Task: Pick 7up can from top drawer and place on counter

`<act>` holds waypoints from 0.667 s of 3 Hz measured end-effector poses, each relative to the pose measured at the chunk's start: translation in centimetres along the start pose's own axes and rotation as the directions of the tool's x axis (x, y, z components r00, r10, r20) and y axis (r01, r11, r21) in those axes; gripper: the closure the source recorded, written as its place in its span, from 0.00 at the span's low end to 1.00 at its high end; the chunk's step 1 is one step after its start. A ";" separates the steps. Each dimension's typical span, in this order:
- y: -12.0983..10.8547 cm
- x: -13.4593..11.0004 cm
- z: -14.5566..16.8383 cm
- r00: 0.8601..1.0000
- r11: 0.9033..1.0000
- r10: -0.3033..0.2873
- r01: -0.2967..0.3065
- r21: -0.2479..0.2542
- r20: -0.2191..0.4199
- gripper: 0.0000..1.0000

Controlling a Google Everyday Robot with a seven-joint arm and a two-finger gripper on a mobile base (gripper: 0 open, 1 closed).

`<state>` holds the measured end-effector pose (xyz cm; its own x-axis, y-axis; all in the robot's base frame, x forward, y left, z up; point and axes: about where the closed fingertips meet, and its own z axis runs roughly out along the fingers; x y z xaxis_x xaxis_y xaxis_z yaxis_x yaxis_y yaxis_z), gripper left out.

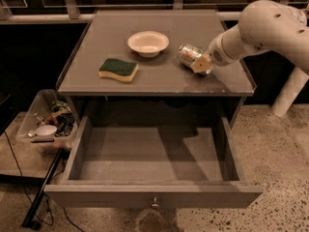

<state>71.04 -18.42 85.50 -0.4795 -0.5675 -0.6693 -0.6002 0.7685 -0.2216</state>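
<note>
The 7up can (189,53) lies on its side on the right part of the counter (159,76), silvery with a green label. My gripper (201,64) is at the can's right end, touching or just over it, with the white arm (260,30) reaching in from the right. The top drawer (153,156) is pulled fully open below the counter. Its inside shows nothing but grey floor, and its small metal knob (155,203) sits at the middle of the front panel.
A white bowl (148,43) and a green-and-yellow sponge (118,69) sit on the counter left of the can. A clear plastic bin of clutter (46,122) stands on the floor at the left. A white post (288,93) stands at the right.
</note>
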 end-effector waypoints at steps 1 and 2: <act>0.0 0.0 0.0 1.000 1.000 0.000 0.000 0.000 0.000 0.35; 0.0 0.0 0.0 1.000 1.000 0.000 0.000 0.000 0.000 0.12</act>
<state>71.04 -18.41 85.50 -0.4795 -0.5675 -0.6693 -0.6003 0.7685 -0.2215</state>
